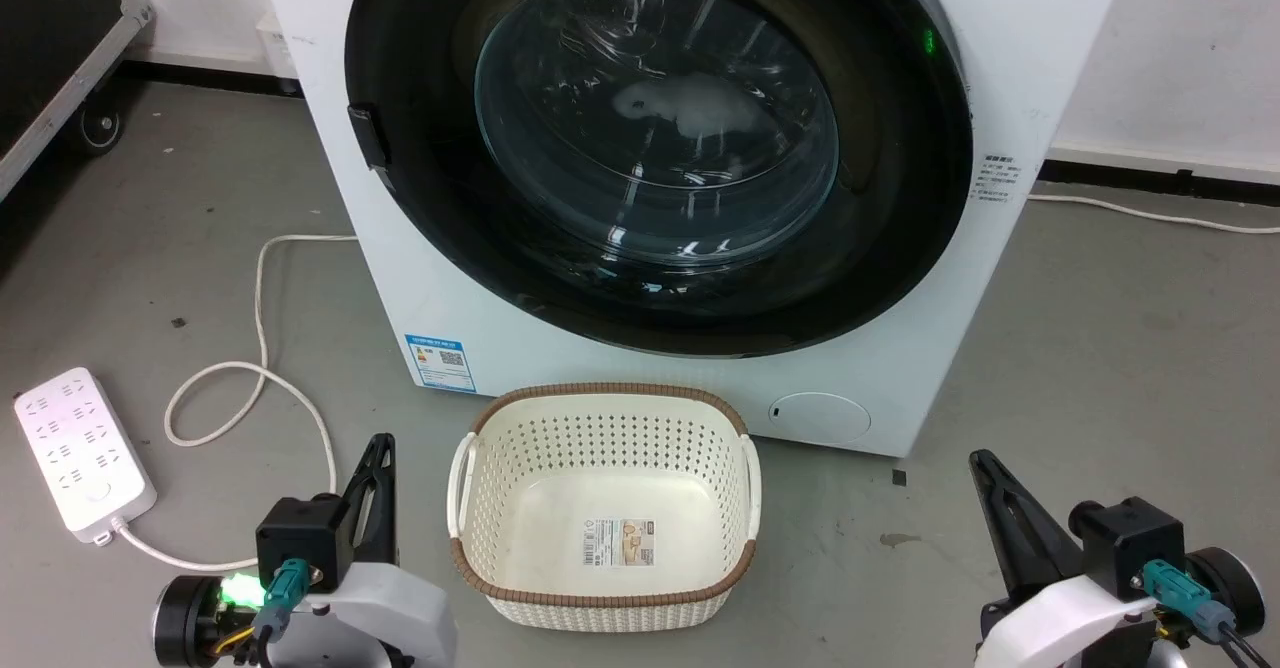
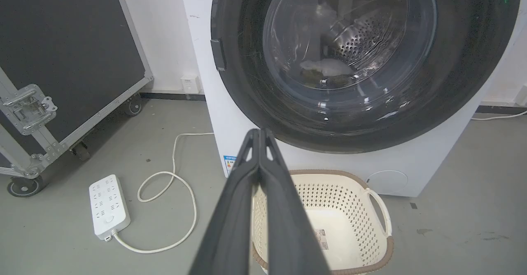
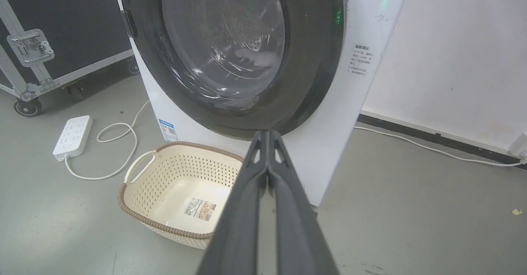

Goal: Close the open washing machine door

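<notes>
The left hand and right hand each have two long, dark grey fingers that taper to a point, with small triangular cut-outs near the tips. Behind each sit a black boxy block, a teal plug with a dark cable, and a smooth white wrist shell. A green light glows on the left wrist.
</notes>
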Robot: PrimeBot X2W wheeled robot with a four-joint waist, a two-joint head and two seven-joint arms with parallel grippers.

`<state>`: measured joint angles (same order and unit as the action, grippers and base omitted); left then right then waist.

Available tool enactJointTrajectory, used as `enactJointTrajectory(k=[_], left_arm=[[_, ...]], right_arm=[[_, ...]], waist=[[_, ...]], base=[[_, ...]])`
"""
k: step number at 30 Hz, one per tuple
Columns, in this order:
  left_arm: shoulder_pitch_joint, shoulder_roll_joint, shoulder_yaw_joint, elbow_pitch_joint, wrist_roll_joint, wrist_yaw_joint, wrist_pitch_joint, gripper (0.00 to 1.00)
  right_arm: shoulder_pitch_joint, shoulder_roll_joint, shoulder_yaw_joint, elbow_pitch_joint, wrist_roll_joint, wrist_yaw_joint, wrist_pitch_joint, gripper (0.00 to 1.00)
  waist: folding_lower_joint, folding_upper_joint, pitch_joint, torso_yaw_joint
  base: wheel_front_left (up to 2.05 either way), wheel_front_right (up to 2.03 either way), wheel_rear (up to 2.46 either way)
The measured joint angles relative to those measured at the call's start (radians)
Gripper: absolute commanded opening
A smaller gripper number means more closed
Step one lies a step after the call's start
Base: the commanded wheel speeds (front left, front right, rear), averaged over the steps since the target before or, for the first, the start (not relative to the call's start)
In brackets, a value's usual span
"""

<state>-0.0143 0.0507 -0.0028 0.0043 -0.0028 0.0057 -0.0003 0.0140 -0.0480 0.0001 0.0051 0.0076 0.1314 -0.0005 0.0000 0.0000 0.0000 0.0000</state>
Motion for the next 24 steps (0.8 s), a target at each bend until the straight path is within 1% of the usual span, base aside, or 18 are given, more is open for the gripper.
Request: enactJointTrajectory(k=[24], left_arm=[[0.0, 0.0, 0.0, 0.0, 0.0, 0.0, 0.0, 0.0]], right_arm=[[0.0, 0.0, 0.0, 0.0, 0.0, 0.0, 0.0, 0.0]], waist=[[0.0, 0.0, 0.0, 0.0]], base=[[0.0, 0.0, 0.0]])
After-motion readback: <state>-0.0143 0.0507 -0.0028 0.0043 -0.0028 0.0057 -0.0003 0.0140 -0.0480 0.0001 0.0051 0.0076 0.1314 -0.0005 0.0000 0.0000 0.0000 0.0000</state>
